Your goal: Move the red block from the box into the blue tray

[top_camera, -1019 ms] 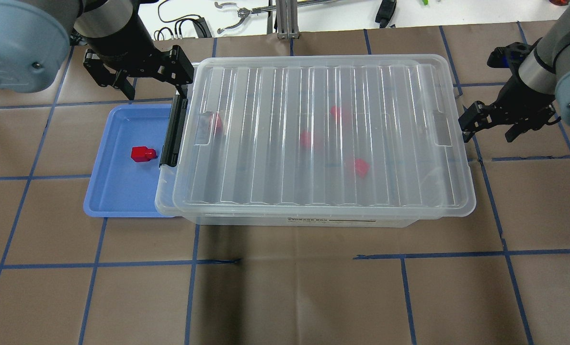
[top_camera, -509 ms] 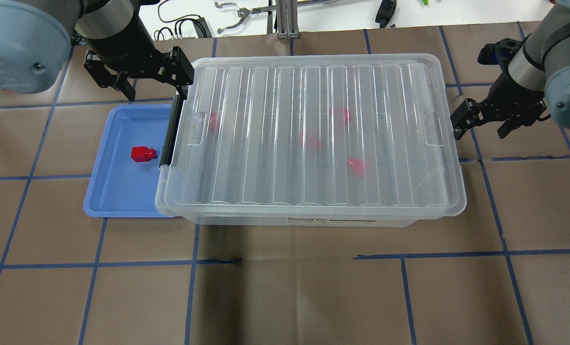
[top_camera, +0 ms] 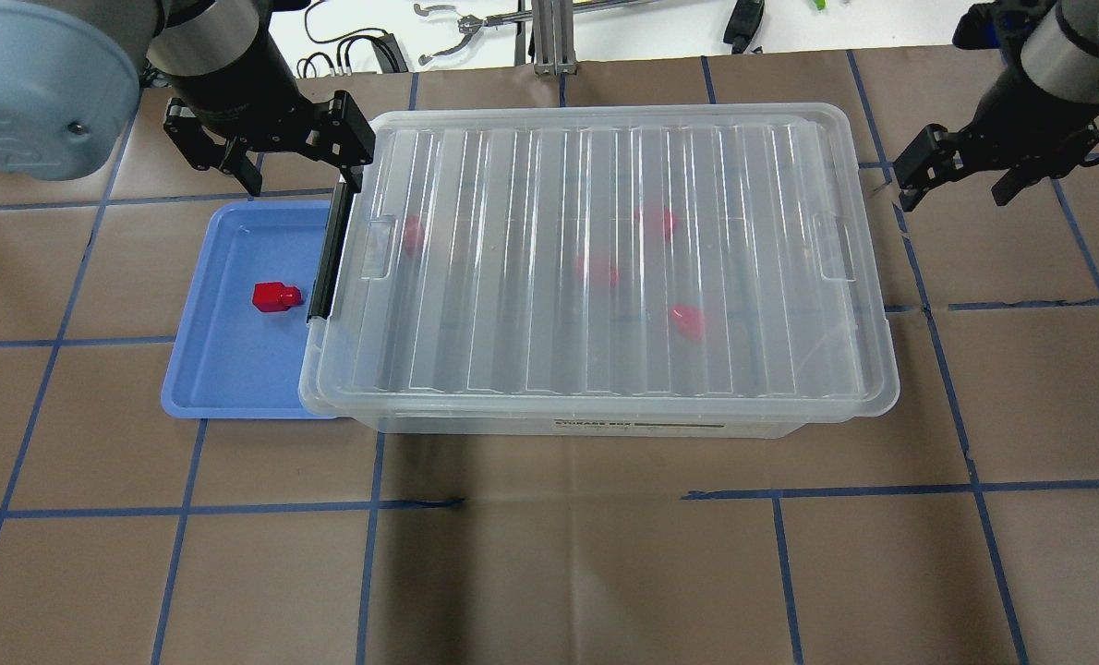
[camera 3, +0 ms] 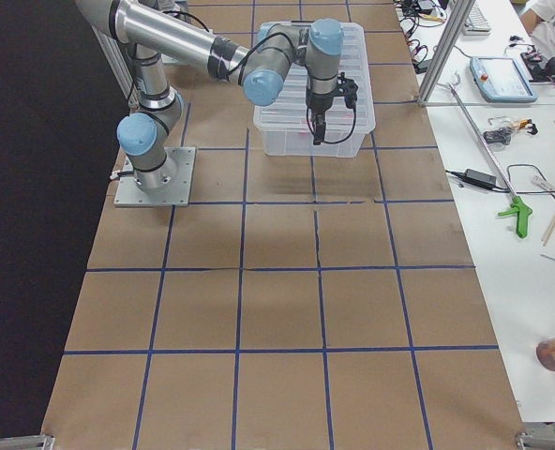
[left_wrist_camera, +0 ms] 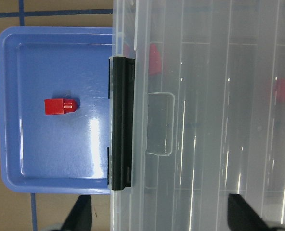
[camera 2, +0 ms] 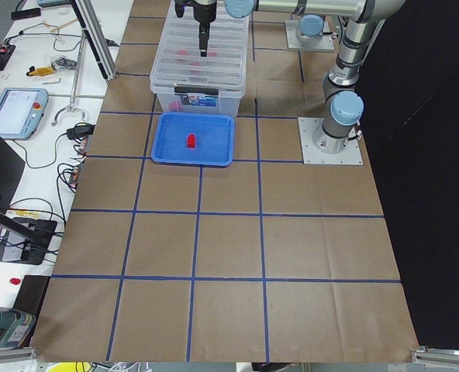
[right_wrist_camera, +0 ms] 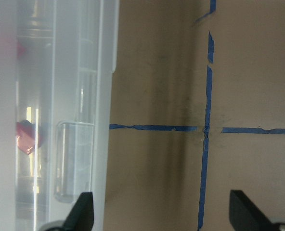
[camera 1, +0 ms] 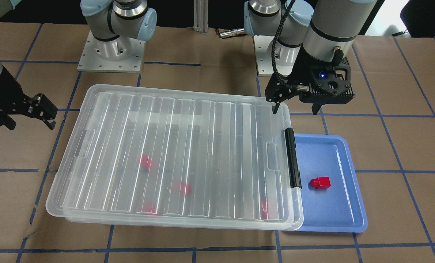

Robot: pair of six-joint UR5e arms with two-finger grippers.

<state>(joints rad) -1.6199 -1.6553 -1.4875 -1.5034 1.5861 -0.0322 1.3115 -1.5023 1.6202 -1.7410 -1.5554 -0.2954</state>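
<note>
One red block (top_camera: pixel 275 296) lies in the blue tray (top_camera: pixel 226 369), which sits against the left end of the clear box (top_camera: pixel 605 259). The ribbed lid sits closed on the box, with the black latch bar (top_camera: pixel 328 263) at its left end. Several more red blocks (top_camera: pixel 596 271) show blurred through the lid. My left gripper (top_camera: pixel 302 183) is open and empty above the box's far-left corner. My right gripper (top_camera: pixel 956 196) is open and empty, off the box's right end. The left wrist view shows the block in the tray (left_wrist_camera: pixel 59 106) beside the latch (left_wrist_camera: pixel 121 122).
Brown paper with a blue tape grid covers the table (top_camera: pixel 549 554). The tray's right edge lies under the box's overhanging rim. Tools and cables lie on the white bench (top_camera: pixel 476 23) beyond the far edge.
The lid slid left and settled square on the box. My right gripper has drawn away from the lid's right handle, toward the far right. The left arm has barely moved.
</note>
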